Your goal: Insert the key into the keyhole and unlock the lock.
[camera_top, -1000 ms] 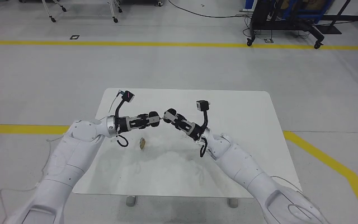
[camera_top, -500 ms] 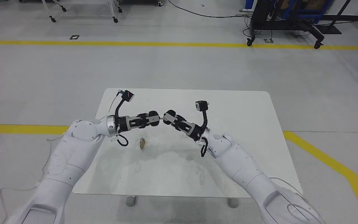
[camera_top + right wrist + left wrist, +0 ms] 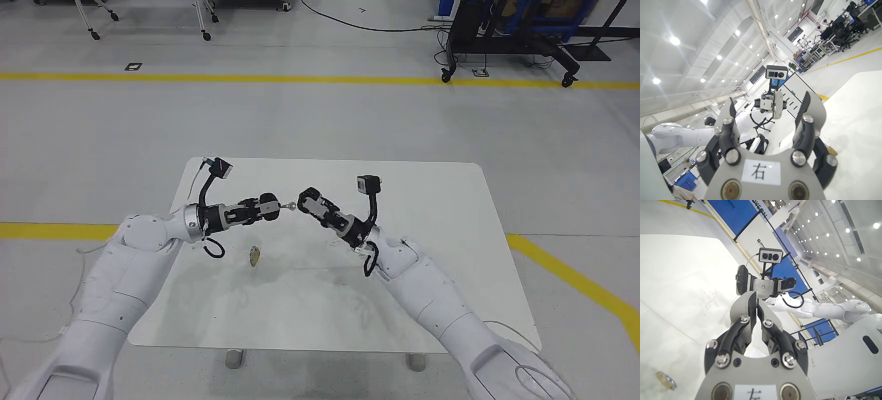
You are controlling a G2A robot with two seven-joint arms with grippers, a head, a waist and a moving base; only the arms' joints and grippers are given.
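Brass-coloured padlock (image 3: 255, 257) lies on the white table (image 3: 440, 300), on the robot's side of the left gripper (image 3: 756, 301) and apart from it. That gripper's jaws are pinched on a small silver key (image 3: 757, 294), clear of the tabletop. Facing it, close by, the right gripper (image 3: 769, 100) has its jaws spread wide, with nothing between them.

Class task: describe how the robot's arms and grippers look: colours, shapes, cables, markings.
The left arm and right arm have smooth, rounded white shells, each with a black looped cable and a small camera on a black bracket at the wrist. The left gripper and right gripper have grey fingers, black ribbed pads, black links, silver screws and a white label bearing one black character.
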